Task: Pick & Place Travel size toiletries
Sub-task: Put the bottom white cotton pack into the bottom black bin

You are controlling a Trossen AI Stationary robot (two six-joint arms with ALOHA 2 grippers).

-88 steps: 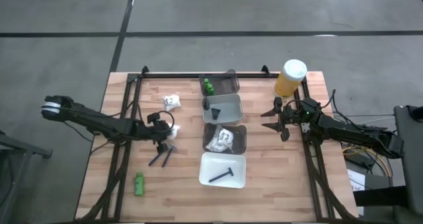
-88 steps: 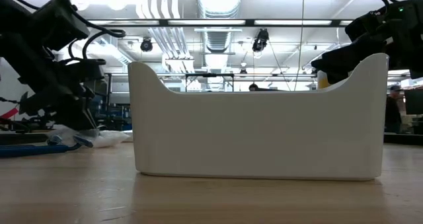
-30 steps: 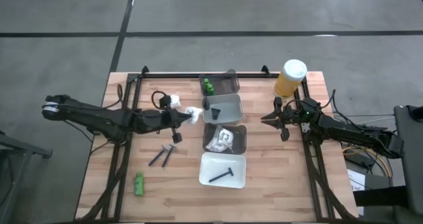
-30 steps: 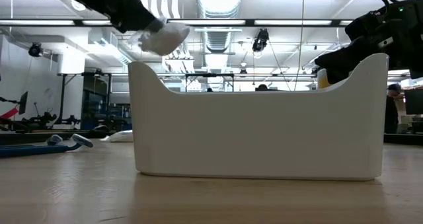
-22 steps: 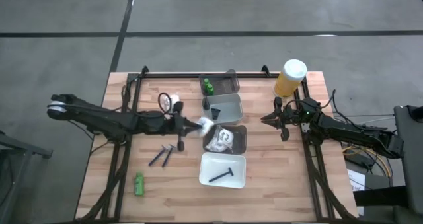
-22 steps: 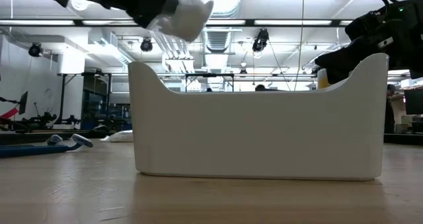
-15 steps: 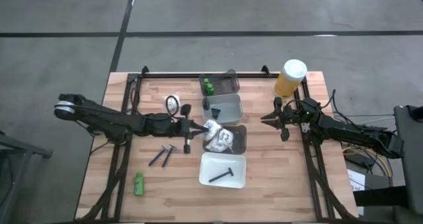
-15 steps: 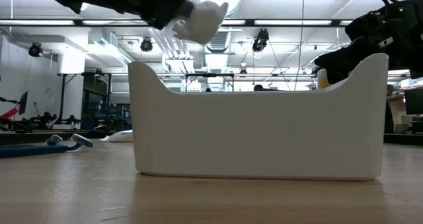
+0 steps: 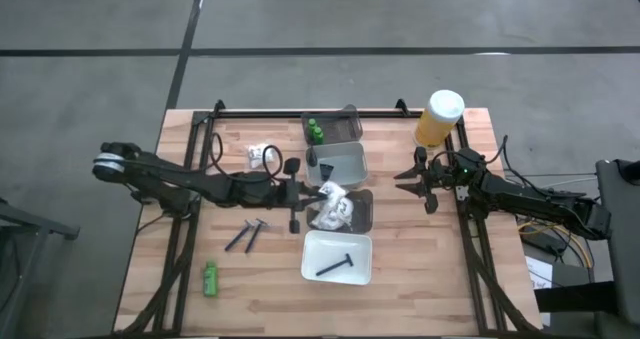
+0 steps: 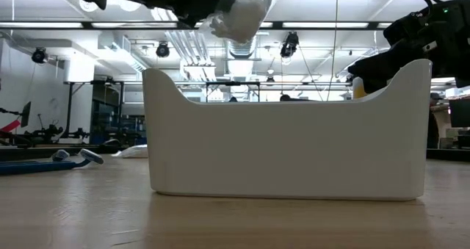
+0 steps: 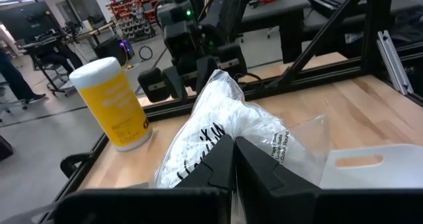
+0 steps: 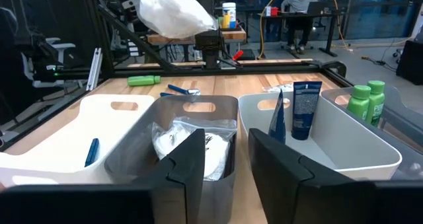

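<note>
The wooden counter point(image 9: 400, 279) carries a column of four trays along its centre line. The white tray point(image 9: 337, 257) at the near end holds one dark razor stick point(image 9: 335, 266). Next to it, the dark grey tray point(image 9: 362, 211) holds white crinkly packets point(image 12: 182, 147). The light grey tray point(image 9: 345, 167) beyond it holds two small dark tubes. The farthest tray point(image 9: 340, 127) holds green bottles point(image 12: 365, 101).

A yellow container point(image 9: 439, 118) with a white cap stands at the counter's far right corner.

The left arm reaches across the counter toward the tray column. The left tool point(image 9: 302, 195) is closed on a white packet point(image 9: 331, 191), held in the air above the left edge of the dark grey tray. In the left wrist view the two fingers point(image 11: 218, 164) pinch the packet's lower edge.

The right tool point(image 9: 411, 178) hangs at the counter's right side, just below the yellow container, with its fingers spread and holding nothing.

On the left half of the counter lie another white packet point(image 9: 262, 154), two razor sticks point(image 9: 246, 236) side by side, and one green bottle point(image 9: 210, 277) near the front edge.
</note>
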